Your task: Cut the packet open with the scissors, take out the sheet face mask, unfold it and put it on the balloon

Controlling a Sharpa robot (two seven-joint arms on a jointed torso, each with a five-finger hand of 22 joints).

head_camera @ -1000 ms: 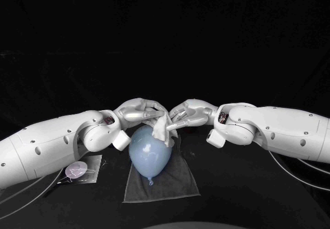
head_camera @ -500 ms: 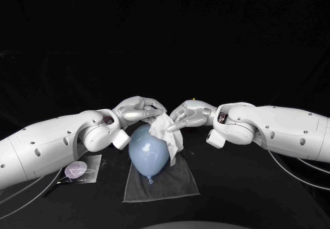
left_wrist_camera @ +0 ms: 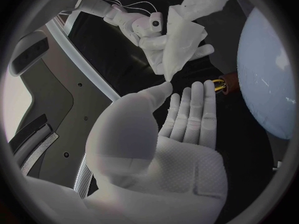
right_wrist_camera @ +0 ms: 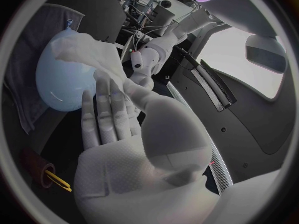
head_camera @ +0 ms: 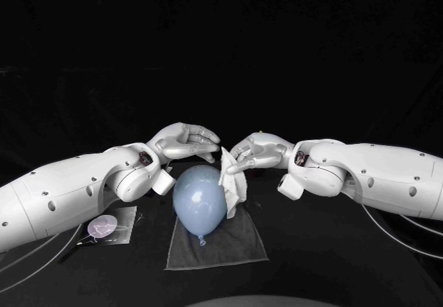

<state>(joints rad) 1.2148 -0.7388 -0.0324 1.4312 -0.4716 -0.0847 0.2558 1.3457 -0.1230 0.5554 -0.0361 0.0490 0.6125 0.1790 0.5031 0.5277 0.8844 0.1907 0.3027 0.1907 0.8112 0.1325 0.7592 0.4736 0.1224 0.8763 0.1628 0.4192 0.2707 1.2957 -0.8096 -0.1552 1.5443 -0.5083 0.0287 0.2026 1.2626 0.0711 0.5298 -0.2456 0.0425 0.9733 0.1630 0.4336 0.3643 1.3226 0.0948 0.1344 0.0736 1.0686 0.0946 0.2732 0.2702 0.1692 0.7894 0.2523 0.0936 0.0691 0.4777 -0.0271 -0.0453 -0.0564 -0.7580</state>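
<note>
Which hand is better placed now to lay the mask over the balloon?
Right, probably. The right hand holds the sheet mask, which hangs beside the balloon. The left hand is open with its fingers apart and holds nothing, so it would first need to grip the mask.

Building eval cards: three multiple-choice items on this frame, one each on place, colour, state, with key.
1. Where does the balloon lie? A) on the grey towel B) on the bare table C) in a box
2. The balloon's colour? A) red B) pale blue C) green
3. What holds the sheet face mask? A) a person's hand B) the right robot hand C) nothing, it lies flat
Key: 1 A, towel spreads beneath it; 2 B, plainly pale blue; 3 B, mask hangs from its fingers.
</note>
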